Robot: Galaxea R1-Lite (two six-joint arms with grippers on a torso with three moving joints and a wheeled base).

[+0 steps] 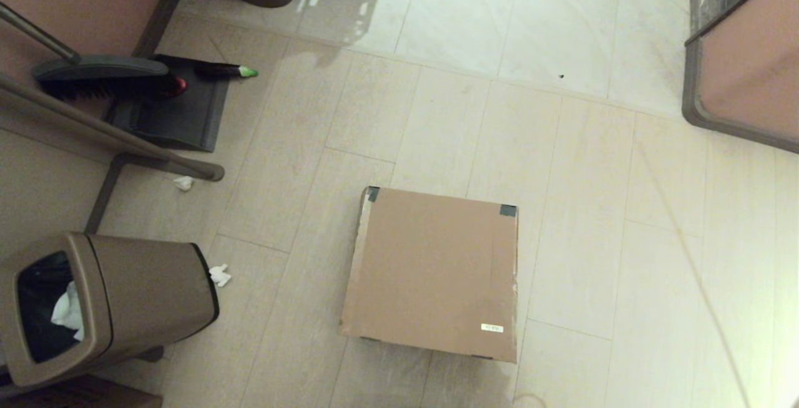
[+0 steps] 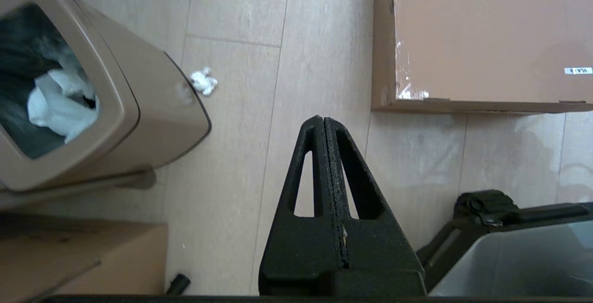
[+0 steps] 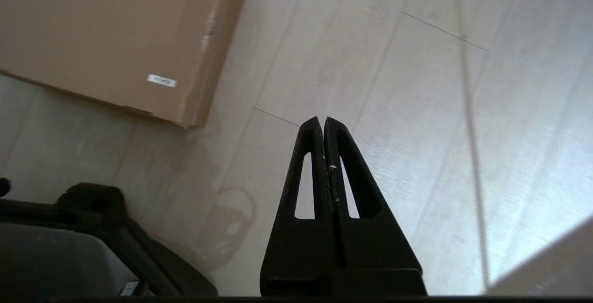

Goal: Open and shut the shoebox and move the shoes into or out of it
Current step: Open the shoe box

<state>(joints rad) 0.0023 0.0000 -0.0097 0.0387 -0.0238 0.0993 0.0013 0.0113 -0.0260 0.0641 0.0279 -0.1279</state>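
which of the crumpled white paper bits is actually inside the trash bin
The wad seen through the trash bin opening. The other two lie on the floor: one beside the bin, one near the metal rail.

Head camera looks down; both wrist cameras share the shoebox (image 1: 431, 274).

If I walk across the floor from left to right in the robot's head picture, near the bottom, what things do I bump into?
Brown trash bin → crumpled white paper → closed cardboard shoebox → then only bare floor tiles.
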